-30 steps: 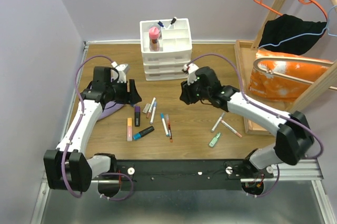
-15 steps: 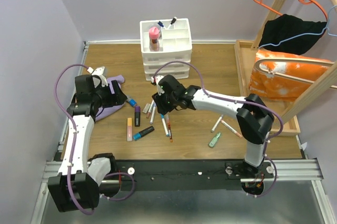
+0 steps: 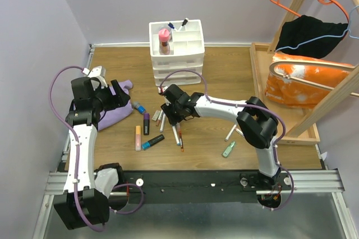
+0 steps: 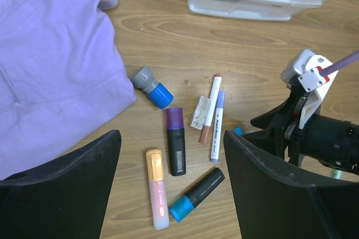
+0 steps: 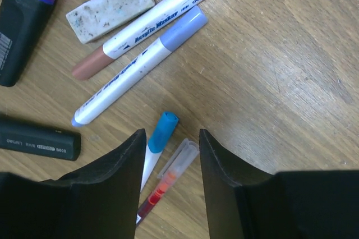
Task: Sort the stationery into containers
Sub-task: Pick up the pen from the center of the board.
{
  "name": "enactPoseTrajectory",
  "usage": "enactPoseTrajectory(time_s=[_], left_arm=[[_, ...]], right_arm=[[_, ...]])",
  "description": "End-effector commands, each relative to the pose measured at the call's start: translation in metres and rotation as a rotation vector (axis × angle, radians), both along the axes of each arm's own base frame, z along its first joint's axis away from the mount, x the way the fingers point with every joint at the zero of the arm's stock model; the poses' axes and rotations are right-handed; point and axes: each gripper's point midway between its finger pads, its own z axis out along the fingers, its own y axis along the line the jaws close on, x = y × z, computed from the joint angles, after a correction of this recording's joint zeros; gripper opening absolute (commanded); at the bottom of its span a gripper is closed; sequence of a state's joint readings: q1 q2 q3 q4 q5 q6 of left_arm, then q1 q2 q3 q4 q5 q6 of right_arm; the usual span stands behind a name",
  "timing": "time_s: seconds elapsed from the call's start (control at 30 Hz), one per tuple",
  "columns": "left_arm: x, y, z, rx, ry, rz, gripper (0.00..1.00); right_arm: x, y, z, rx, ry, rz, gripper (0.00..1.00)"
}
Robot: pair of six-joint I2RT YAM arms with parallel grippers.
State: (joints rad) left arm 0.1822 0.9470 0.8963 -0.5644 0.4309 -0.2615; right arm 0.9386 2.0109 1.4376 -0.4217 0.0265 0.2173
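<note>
Pens (image 4: 211, 107) on the table (image 3: 224, 70) before the organiser (image 3: 176, 62), cloth (image 4: 56, 70) left

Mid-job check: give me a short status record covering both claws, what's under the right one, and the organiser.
left claw: open, empty, above purple highlighter, near purple cloth
right claw: open, straddling blue-capped pen and red pen, gripping neither
organiser: white, drawers shut, a few items in top compartments

Pale lilac walls (image 3: 33, 54) around a wood-grain tabletop (image 3: 224, 65), wooden tray-frame (image 3: 256, 82) at right
</note>
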Motion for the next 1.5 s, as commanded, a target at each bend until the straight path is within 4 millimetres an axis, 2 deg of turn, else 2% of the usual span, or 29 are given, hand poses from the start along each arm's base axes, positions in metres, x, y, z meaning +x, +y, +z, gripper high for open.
enactPoseTrajectory(time_s=[0.0,0.27,0.53,0.8,1.1,1.23,1.3,1.33,1.4,1.47], left_arm=[[-0.001,0.001,0.008,-0.027,-0.036,0.014,0.83],[0.0,0.004,0.009,-0.019,-0.031,0.011,0.83],[0.005,0.004,0.014,-0.028,-0.042,0.012,0.83],[0.005,0.005,0.012,-0.015,-0.037,0.01,0.83],[0.004,0.004,0.016,-0.023,-0.05,0.011,0.83],[0.001,0.003,0.018,-0.022,-0.049,0.009,0.83],[0.0,0.004,0.018,-0.018,-0.051,0.008,0.83],[0.001,0.004,0.019,-0.016,-0.054,0.01,0.83],[0.001,0.003,0.019,-0.023,-0.049,0.007,0.83],[0.001,0.002,0.02,-0.027,-0.049,0.004,0.83]], right_arm=[[-0.001,0.003,-0.011,-0.049,0.014,-0.004,0.48],[-0.012,-0.004,-0.029,-0.106,0.069,-0.012,0.42],[-0.024,-0.002,-0.035,-0.125,0.082,0.012,0.35],[-0.04,0.003,-0.039,-0.126,0.104,0.057,0.37],[-0.048,-0.003,-0.045,-0.15,0.118,0.057,0.39],[-0.048,-0.007,-0.05,-0.163,0.115,0.049,0.24],[-0.047,-0.005,-0.05,-0.157,0.106,0.048,0.2],[-0.046,-0.004,-0.047,-0.151,0.1,0.049,0.15],[-0.044,0.0,-0.041,-0.134,0.084,0.057,0.13],[-0.038,0.008,-0.026,-0.098,0.055,0.061,0.11]])
